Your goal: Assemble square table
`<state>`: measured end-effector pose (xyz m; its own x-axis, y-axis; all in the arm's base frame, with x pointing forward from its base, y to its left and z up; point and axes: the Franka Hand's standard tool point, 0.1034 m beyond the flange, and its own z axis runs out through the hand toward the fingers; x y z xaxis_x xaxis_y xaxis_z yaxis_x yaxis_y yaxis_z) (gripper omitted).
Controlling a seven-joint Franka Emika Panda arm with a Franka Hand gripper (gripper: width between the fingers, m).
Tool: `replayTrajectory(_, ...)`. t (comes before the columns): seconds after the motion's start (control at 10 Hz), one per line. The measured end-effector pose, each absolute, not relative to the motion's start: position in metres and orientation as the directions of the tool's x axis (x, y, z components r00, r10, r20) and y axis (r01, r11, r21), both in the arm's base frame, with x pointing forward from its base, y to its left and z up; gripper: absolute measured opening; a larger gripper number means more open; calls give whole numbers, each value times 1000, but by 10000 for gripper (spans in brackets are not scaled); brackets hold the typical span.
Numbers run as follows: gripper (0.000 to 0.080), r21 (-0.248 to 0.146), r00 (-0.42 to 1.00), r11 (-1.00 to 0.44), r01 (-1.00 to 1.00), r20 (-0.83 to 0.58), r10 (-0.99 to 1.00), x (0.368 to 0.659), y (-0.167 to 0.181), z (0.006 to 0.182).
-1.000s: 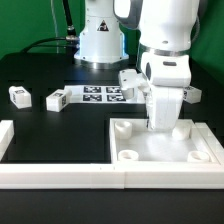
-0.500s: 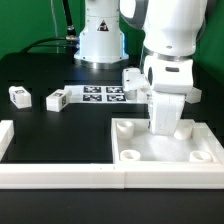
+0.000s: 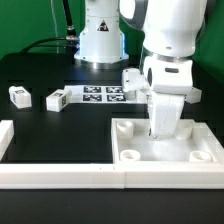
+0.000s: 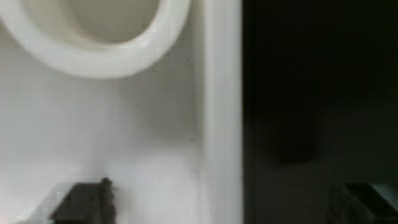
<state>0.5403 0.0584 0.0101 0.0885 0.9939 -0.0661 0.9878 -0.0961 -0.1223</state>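
Note:
The square table top [image 3: 140, 152] is a white tray with a raised rim and round corner sockets, lying at the exterior view's front right. My gripper [image 3: 166, 130] is lowered onto its back middle part. In the wrist view the gripper [image 4: 228, 203] is open, and its dark fingertips [image 4: 80, 203] stand wide apart on either side of the top's rim [image 4: 217, 120], with a corner socket [image 4: 107, 40] close by. Two white tagged leg blocks [image 3: 18, 95] [image 3: 57, 99] lie on the black table at the left. Another leg [image 3: 132, 78] lies behind the arm.
The marker board [image 3: 103, 95] lies flat at mid-back. A long white border bar [image 3: 60, 176] runs along the front edge, and a short one [image 3: 5, 134] stands at the left. The robot's base [image 3: 100, 40] stands at the back.
The arm has hardly moved over the table top. The top has slid slightly right, and the legs have not moved.

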Motion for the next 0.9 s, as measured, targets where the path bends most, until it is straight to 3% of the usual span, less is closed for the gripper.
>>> replayTrajectory(0.1, 639, -122, 89, -96, 988, -66, 994, 540, 58, 10)
replayTrajectory(0.6, 649, -122, 90, -97, 988, -66, 994, 541, 58, 10)
replayTrajectory(0.7, 649, -122, 164, -174, 977, -83, 983, 539, 57, 19)
replayTrajectory(0.9, 649, -85, 347, -358, 930, -120, 930, 531, 69, 50)
